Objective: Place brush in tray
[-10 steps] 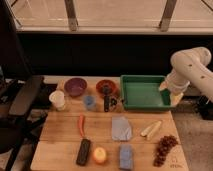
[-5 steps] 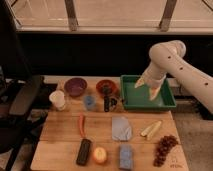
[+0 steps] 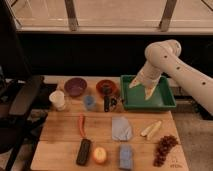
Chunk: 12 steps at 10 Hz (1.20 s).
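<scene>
Over the last second the arm (image 3: 165,55) has swung in from the right edge of the tray (image 3: 165,104) towards frame centre, and its gripper (image 3: 148,90) now hangs over the tray's inner floor, at right of centre in the frame. In the last half second it has hardly shifted. The pincer is apart, and nothing dark shows in it. The brush (image 3: 106,103) has not moved at all. It stands as a slender black stick on the table (image 3: 60,142), just left of the tray's left wall, below the red bowl (image 3: 106,87) and just right of the blue cup (image 3: 89,102). So the task looks barely begun: the gripper is at the goal, but the thing to be carried is not yet picked up, and the next move is probably a short reach leftward over the tray's rim. That spot is crowded: bowl, cup and tray wall hem the brush in on three sides, so a descent from above looks safest. The lower side, towards the grey cloth (image 3: 121,128), offers more open wood. The tray itself holds nothing visible.
</scene>
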Tool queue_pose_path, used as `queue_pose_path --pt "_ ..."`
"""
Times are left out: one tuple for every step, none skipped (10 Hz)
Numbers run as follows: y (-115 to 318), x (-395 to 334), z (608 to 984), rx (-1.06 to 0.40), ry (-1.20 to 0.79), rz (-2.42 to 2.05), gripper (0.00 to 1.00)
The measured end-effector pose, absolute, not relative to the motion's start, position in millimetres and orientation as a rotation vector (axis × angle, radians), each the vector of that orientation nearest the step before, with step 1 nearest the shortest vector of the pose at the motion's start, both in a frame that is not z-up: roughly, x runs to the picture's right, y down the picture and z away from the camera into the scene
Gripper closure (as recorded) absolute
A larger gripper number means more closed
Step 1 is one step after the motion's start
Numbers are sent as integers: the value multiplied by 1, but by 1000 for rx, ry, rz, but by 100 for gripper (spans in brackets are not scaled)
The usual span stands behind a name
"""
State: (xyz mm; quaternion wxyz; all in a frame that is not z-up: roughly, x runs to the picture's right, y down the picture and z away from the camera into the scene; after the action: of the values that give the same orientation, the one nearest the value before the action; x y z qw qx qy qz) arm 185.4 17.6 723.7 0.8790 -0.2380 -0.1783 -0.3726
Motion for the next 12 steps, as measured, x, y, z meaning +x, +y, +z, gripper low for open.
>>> queue_pose_path --pt "17 185 723 -498 -368 -781 38" --pt "14 185 723 -505 -364 -805 38" --pt "6 178 727 -492 -381 -845 38" --pt "-3 170 736 -480 -400 -892 38" --pt "-17 153 750 -468 -430 -964 38" --pt "-28 132 762 -451 -460 -1027 38" --pt "-35 113 774 -436 -498 -1094 38" --pt "-39 98 783 -426 -532 -1145 38" --pt "-42 72 800 -410 -593 -1231 38" --pt "-41 57 812 -404 -629 -1278 38" --pt "-36 44 822 -402 -674 -1322 38" --pt "-27 39 835 -408 -721 -1371 38"
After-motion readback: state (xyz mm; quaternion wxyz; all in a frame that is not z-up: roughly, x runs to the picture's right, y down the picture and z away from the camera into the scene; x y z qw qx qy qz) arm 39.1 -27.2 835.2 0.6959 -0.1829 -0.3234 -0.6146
